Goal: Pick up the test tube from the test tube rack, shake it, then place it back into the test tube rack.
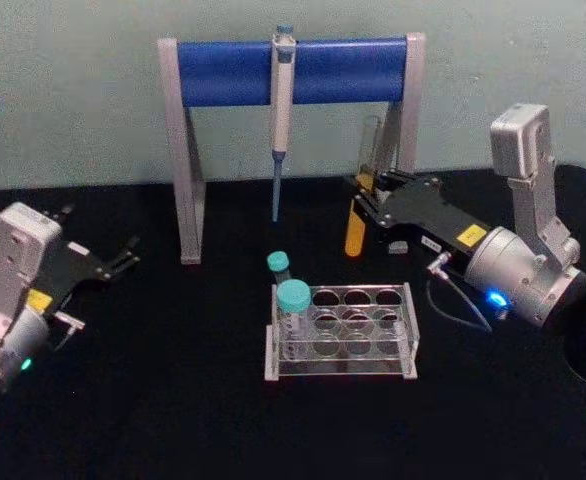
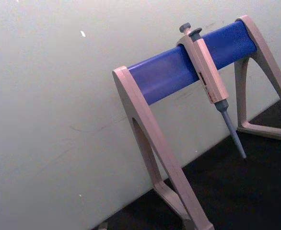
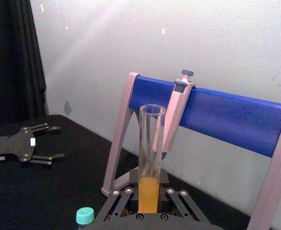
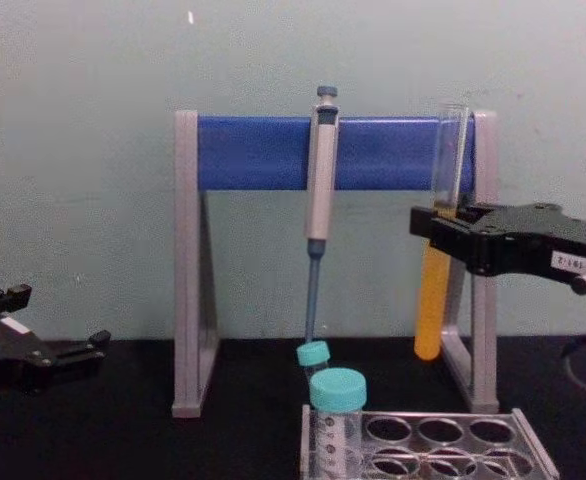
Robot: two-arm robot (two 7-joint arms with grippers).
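Black worktop meets a pale green wall. Head view: the test tube rack sits at 6 o'clock, with two teal-capped tubes in its left holes. At 2 o'clock the right gripper clamps the test tube — upright, out of the rack, orange liquid in its lower part. The left gripper is at 9 o'clock, fingers spread, holding nothing.

Chest view: the tube hangs clear of the worktop, before the pipette stand.

Left wrist view: a pipette hangs on the stand's blue bar.

Right wrist view: the tube's upper half is clear glass — open-mouthed.
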